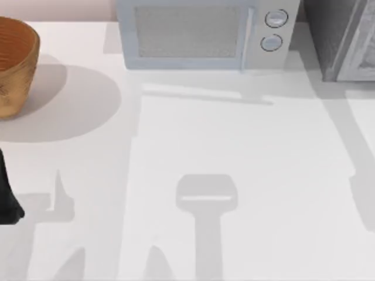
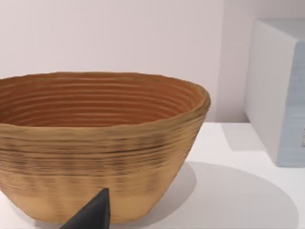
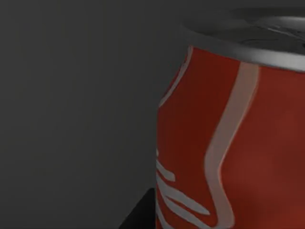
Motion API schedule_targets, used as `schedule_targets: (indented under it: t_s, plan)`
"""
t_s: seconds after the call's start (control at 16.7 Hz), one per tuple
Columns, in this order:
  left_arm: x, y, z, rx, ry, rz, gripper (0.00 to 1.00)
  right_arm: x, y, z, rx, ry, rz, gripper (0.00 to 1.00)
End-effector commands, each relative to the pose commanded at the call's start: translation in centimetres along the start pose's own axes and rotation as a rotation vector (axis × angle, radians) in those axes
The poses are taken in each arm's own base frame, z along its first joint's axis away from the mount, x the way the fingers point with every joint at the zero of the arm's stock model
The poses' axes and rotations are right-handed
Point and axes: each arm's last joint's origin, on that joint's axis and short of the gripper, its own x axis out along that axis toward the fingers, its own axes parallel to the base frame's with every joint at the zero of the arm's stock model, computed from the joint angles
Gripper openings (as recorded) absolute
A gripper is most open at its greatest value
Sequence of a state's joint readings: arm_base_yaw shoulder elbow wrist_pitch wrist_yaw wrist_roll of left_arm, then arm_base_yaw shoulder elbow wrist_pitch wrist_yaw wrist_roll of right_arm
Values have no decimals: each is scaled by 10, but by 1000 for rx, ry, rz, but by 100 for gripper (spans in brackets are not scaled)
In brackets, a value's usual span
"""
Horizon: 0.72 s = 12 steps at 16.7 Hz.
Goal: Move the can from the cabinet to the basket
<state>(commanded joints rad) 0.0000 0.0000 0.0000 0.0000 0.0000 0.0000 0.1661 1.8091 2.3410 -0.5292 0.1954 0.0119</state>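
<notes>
the white table [image 1: 234, 175] takes most of the top view, and long grey shadows lie across it. at its far edge, in the middle, stands a light grey microwave [image 1: 199, 35] with two round knobs [image 1: 273, 29] on its right part. the same microwave [image 2: 279, 90] appears in the left wrist view as a pale block beside the wall.

in the far right corner of the table stands the cabinet [image 1: 343, 38], a big box with a dark grey speckled side and a pale framed front. it is cut by the picture edge.

at the left edge of the table, far from the cabinet, stands the basket [image 1: 14, 64]. it is round, woven, orange-brown, and it throws a wide shadow to the right. the left wrist view looks at the basket [image 2: 100, 152] from near; it is upright, its ribbed inner wall is visible, and what lies at its bottom is hidden by the rim.

the left arm [image 1: 7, 193] is a dark shape at the left edge of the table, near the basket. a dark fingertip [image 2: 93, 214] of the left gripper stands in front of the basket wall; i cannot tell whether this gripper is open or closed.

the can [image 3: 233, 138] is very close to the right wrist camera. it is red with white script and a silver top, it stands upright, and dark grey walls are around it. for the right gripper i also cannot tell open or closed.
</notes>
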Motion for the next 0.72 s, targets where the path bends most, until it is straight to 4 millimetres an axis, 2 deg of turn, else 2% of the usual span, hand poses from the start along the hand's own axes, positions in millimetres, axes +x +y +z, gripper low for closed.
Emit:
schedule_targets:
  t_s: [0.18, 0.36, 0.48, 0.72]
  plan:
    - [0, 0, 0, 0, 0, 0, 100, -57, 0, 22, 2, -10, 3, 0]
    - [0, 0, 0, 0, 0, 0, 100, -108, -3, 34, 4, -12, 4, 0]
    - [0, 0, 0, 0, 0, 0, 100, -124, -4, 35, 2, -5, 5, 0]
    - [0, 0, 0, 0, 0, 0, 100, -125, -5, 34, 2, 1, 2, 0]
